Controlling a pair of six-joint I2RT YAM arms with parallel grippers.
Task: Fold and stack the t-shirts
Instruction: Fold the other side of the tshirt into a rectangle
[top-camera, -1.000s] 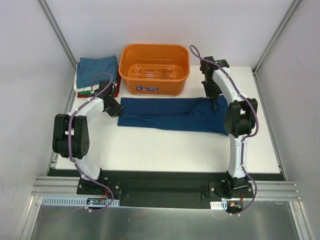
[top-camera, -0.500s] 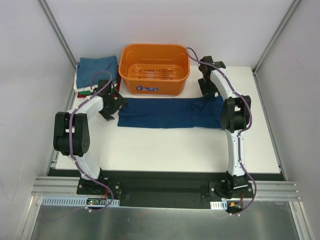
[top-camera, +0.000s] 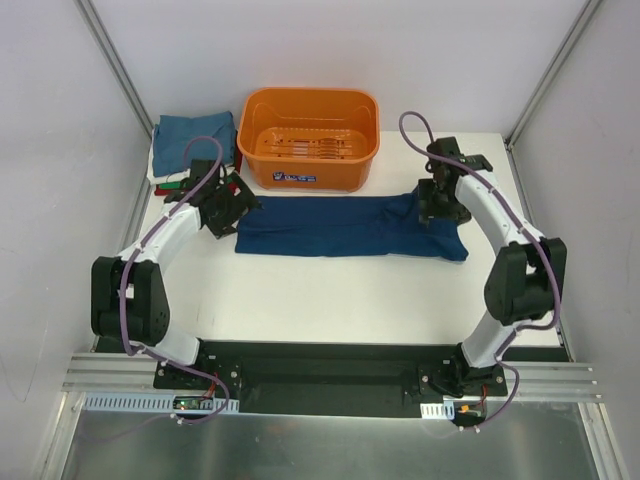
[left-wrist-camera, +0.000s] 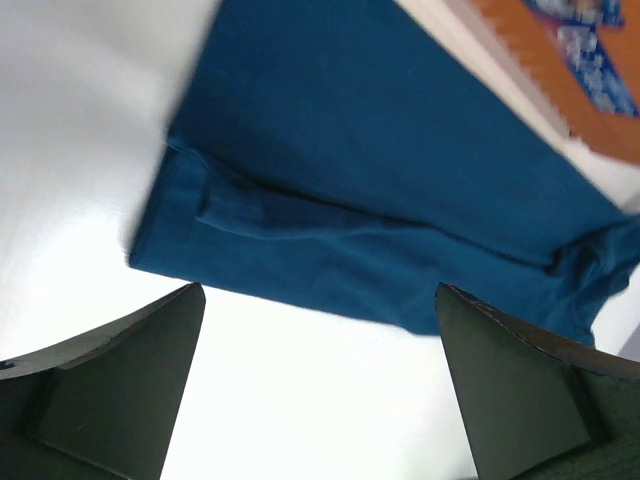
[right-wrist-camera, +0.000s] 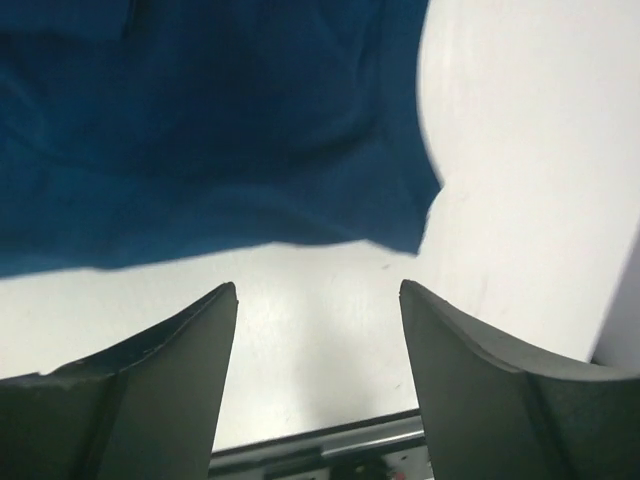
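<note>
A dark navy-blue t-shirt, folded into a long strip, lies flat across the table in front of the basket. My left gripper hovers open over the strip's left end, with nothing between its fingers. In the left wrist view the t-shirt lies just beyond the open gripper. At the strip's right end, my right gripper is open and empty too. The right wrist view has the cloth's corner ahead of the gripper. The other t-shirts form a folded stack at the back left, teal on top.
An orange plastic basket stands at the back centre, just behind the strip. The white table reaches forward to the black base rail. Frame posts and white walls close in the sides.
Both grippers have opened and let go of the navy t-shirt, which now lies flat. The right arm has swung outward to the right; the left arm has shifted its elbow left.
</note>
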